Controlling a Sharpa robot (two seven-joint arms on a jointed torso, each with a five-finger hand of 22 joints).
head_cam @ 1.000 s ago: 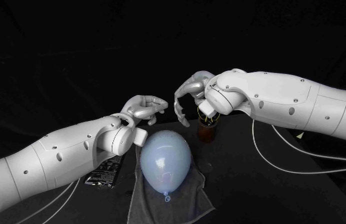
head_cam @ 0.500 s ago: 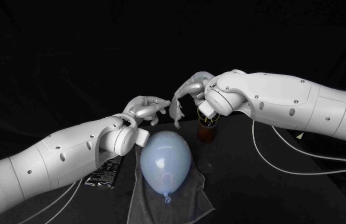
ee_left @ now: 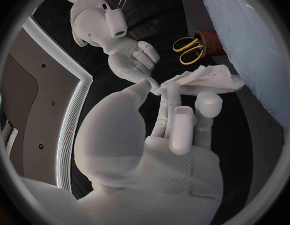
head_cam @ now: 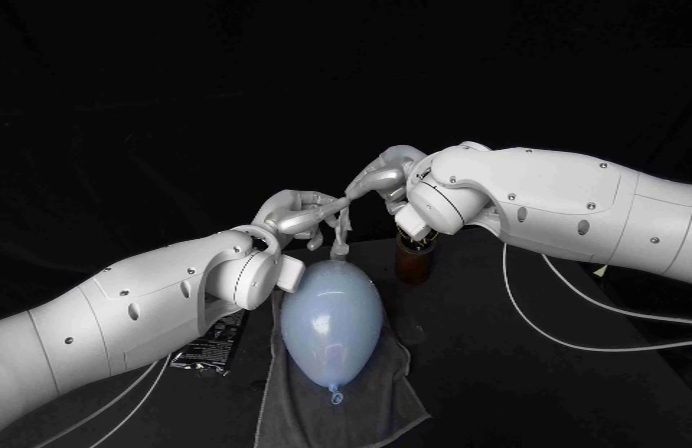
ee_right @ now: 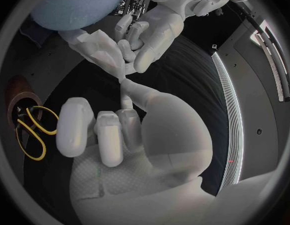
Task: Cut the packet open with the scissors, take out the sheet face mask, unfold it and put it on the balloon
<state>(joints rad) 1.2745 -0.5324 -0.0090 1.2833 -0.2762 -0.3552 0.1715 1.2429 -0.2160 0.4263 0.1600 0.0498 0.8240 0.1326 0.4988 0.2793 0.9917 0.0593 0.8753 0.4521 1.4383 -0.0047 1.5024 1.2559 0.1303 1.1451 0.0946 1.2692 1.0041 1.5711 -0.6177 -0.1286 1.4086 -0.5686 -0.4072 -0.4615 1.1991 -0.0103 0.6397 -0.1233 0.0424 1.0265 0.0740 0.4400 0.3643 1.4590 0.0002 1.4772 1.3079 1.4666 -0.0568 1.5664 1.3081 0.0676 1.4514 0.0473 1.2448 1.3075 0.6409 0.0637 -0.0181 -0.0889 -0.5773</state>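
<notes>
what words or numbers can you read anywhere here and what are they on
No text here can be quoted.
packet: white print on its black face, too small and blurred to read in the head view and the right wrist view.
sheet face mask: no print shows.
balloon: no marks show.
scissors: no brand or label shows on the yellow handles.

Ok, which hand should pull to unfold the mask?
Probably the left hand: the right hand already pinches just a corner of the mask, and the bulk hangs from it above the balloon.
</notes>
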